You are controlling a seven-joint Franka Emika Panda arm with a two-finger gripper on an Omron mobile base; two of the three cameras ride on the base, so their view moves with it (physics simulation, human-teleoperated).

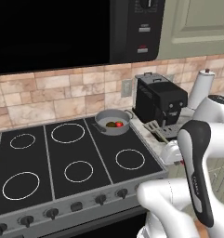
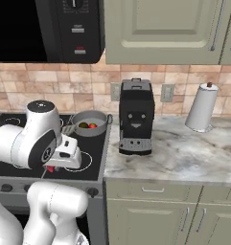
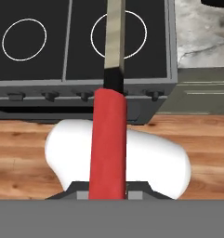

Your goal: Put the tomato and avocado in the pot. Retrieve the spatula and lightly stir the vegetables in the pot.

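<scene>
From the left, the pot (image 1: 113, 122) sits at the stove's (image 1: 39, 162) back right corner, tomato (image 1: 119, 124) and avocado (image 1: 111, 124) inside. From the right, it lies beyond the arm. The gripper (image 3: 108, 193) clamps the spatula (image 3: 109, 139) (red handle), shaft running stoveward.

Grey pot (image 1: 112, 123) on the stove's back corner, red tomato (image 1: 119, 124) and dark avocado (image 1: 111, 124) inside; red-handled spatula (image 3: 108, 139) aloft.

That pot (image 1: 112, 122) looks like dull grey metal, sitting on the glossy black glass stovetop (image 1: 62, 158). Beside the stovetop, the counter (image 2: 184, 153) is polished marble. Spatula (image 3: 108, 139) has a matt red handle and brushed metal shaft.
</scene>
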